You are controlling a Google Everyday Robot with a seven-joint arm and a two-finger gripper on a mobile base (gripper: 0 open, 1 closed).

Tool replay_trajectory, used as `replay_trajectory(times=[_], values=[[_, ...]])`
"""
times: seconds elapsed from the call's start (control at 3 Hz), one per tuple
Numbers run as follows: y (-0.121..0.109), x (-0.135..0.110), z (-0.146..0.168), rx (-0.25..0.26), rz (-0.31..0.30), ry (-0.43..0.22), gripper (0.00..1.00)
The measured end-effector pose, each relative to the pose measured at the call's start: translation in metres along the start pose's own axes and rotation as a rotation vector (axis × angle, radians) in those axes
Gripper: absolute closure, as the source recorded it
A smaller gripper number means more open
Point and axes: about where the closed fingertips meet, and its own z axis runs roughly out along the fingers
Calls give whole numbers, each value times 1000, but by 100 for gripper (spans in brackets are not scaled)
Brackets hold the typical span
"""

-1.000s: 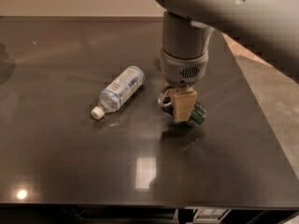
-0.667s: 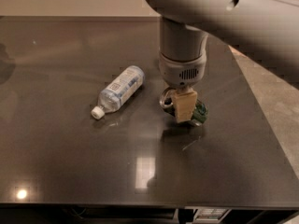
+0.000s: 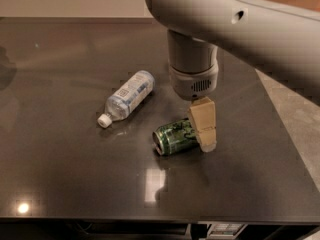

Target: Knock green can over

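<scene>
Near the middle of the dark, glossy table [image 3: 60, 179], the green can [image 3: 175, 136] lies on its side, its silver top turned toward the lower left and its base toward the right. Its shiny green body, with pale label markings, rests on the surface. Right beside the can's base end, the gripper [image 3: 206, 140] hangs straight down from the thick grey arm [image 3: 235, 29]. Its tan tip is low over the table and either touching the can or just short of it; I cannot tell which. Whether the claw is open or closed cannot be told either. To the left of the can and a little farther back, a clear plastic bottle [image 3: 127, 99] also lies on its side, its white cap pointing to the lower left, apart from the can. The arm spans the upper right of the view and hides part of the table's far side. Bright spots of light reflect on the table near its front edge, and beyond its right edge a pale speckled floor [image 3: 295, 129] shows
</scene>
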Motion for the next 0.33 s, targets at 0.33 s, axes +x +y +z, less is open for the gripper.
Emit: replay_trajectory(times=[0.33], values=[[0, 0, 0, 0, 0, 0, 0]])
